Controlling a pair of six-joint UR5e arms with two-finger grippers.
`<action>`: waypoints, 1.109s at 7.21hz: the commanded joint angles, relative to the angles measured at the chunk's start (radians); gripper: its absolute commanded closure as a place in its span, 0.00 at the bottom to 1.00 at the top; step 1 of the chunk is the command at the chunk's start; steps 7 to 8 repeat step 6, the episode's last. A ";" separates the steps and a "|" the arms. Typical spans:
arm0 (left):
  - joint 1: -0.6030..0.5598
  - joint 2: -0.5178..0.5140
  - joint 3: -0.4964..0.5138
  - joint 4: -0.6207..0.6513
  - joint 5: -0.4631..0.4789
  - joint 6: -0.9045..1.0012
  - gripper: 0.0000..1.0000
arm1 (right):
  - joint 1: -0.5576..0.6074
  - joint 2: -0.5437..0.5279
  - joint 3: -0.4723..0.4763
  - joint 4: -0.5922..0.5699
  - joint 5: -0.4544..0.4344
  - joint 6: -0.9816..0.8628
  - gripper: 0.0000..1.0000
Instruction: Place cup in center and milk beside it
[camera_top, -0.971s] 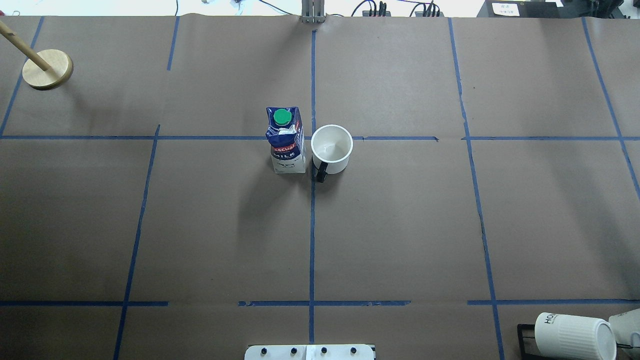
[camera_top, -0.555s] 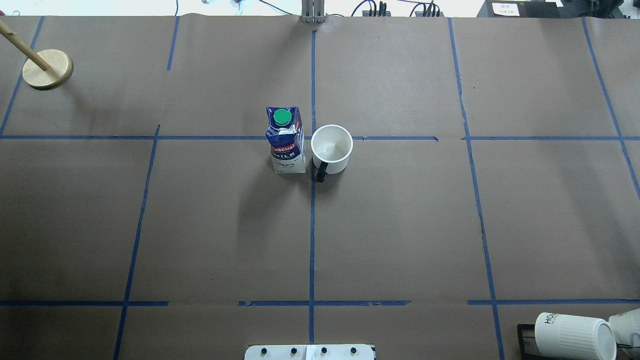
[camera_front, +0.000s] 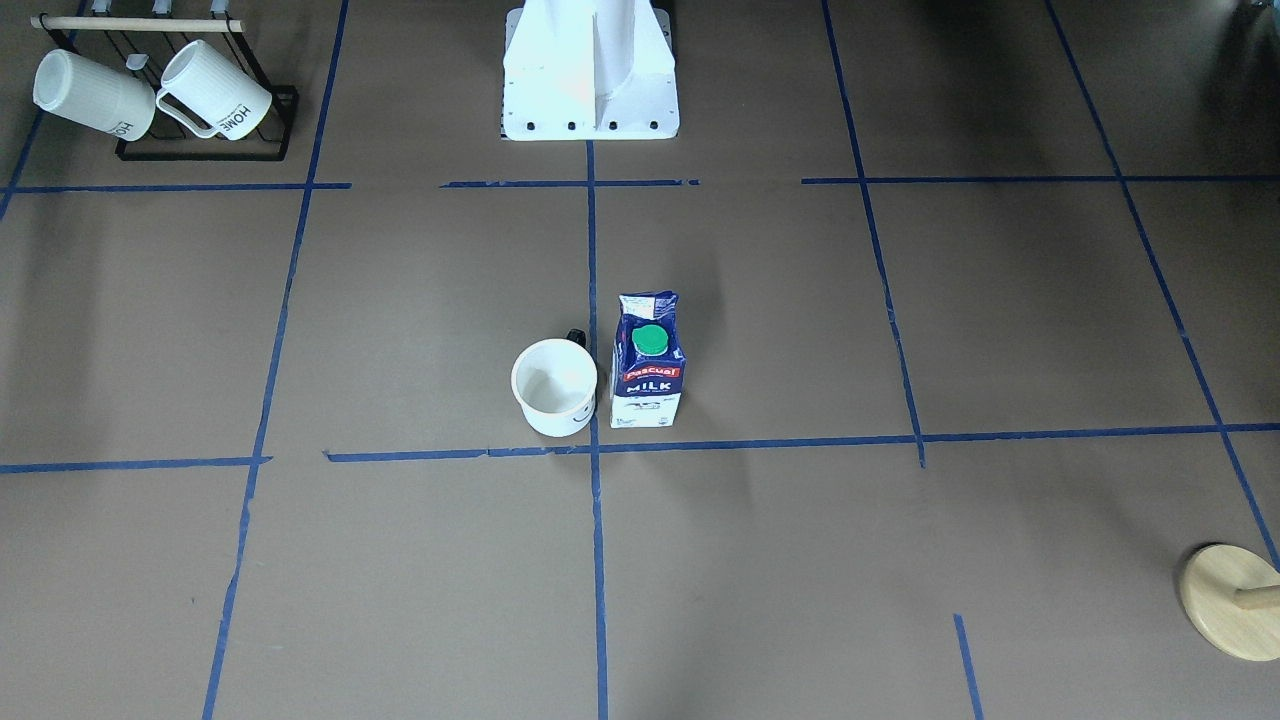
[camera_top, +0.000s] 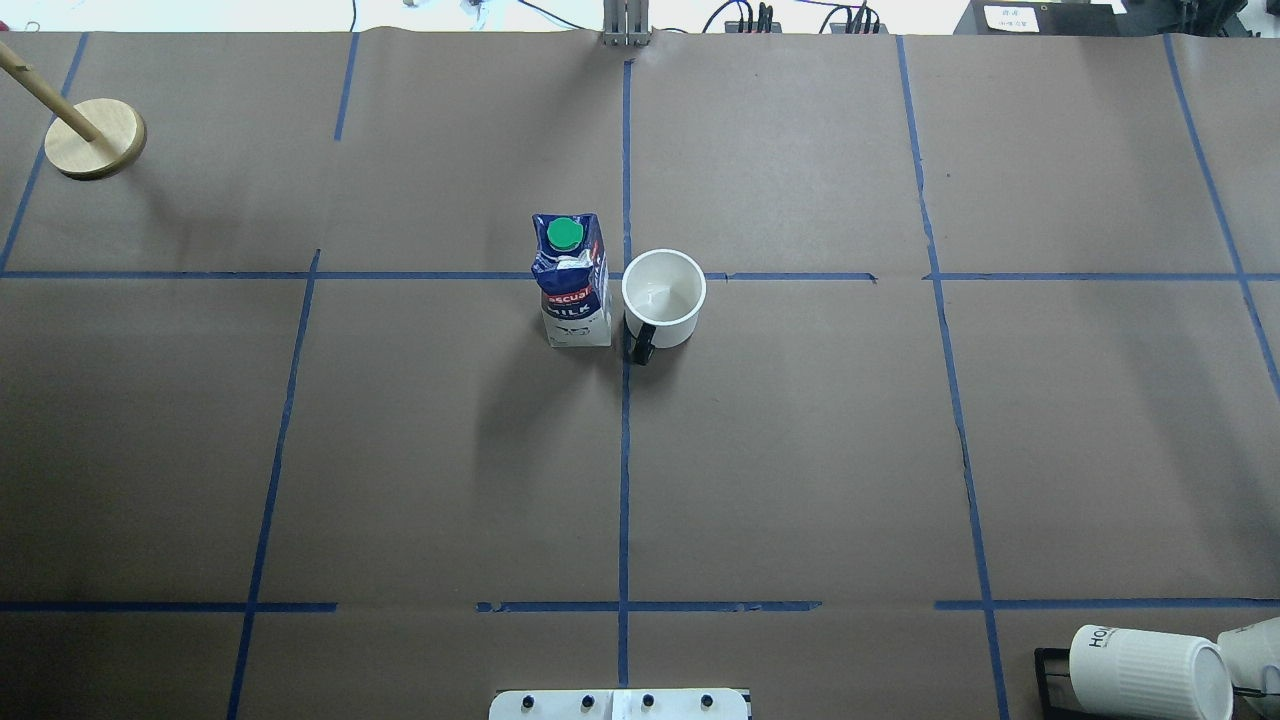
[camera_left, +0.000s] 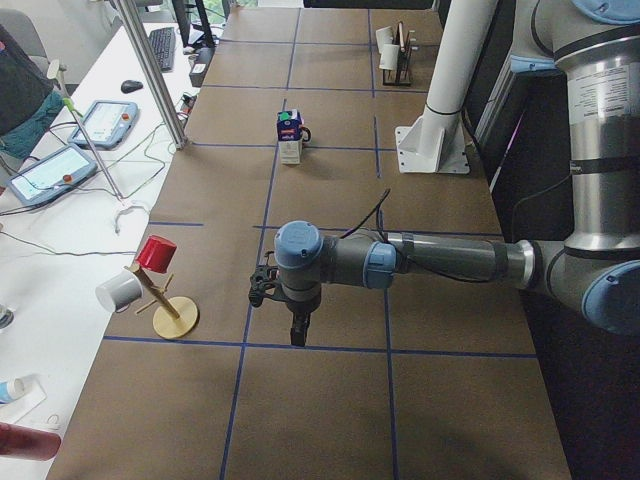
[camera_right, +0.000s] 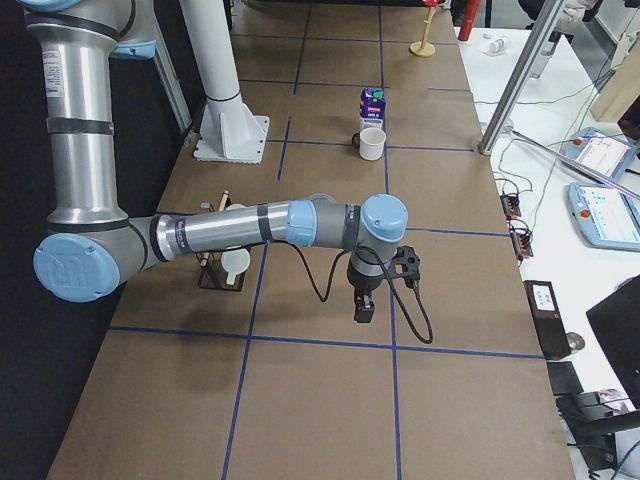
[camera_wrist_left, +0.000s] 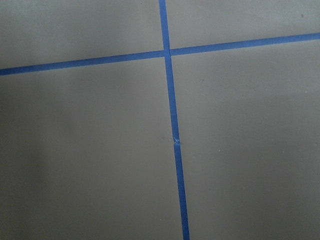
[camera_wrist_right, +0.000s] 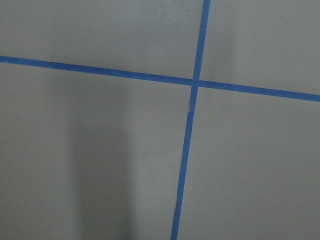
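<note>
The white cup (camera_top: 664, 298) stands upright with its black handle toward the robot, just right of the center tape crossing (camera_front: 594, 447). The blue and white milk carton (camera_top: 573, 285) with a green cap stands upright close beside it, on the crossing's other side. Both also show in the front view: the cup (camera_front: 555, 388) and the milk (camera_front: 647, 365). My left gripper (camera_left: 296, 335) hangs over bare table far from them. My right gripper (camera_right: 363, 310) does the same at the other end. I cannot tell whether either is open or shut. Both wrist views show only tape lines.
A black rack (camera_front: 205, 150) with two ribbed white mugs (camera_front: 90, 95) stands near the robot's right corner. A wooden peg stand (camera_top: 95, 138) is at the far left. The foot of a white post is at the near middle edge.
</note>
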 joint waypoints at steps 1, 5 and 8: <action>-0.001 0.000 0.014 -0.008 -0.001 0.000 0.00 | 0.000 0.000 0.001 0.000 0.002 0.000 0.00; 0.000 -0.002 0.005 -0.008 0.002 0.009 0.00 | 0.000 0.000 0.001 0.000 0.003 -0.005 0.00; 0.000 -0.002 0.000 -0.009 -0.001 0.009 0.00 | 0.000 0.000 0.001 0.000 0.003 -0.005 0.00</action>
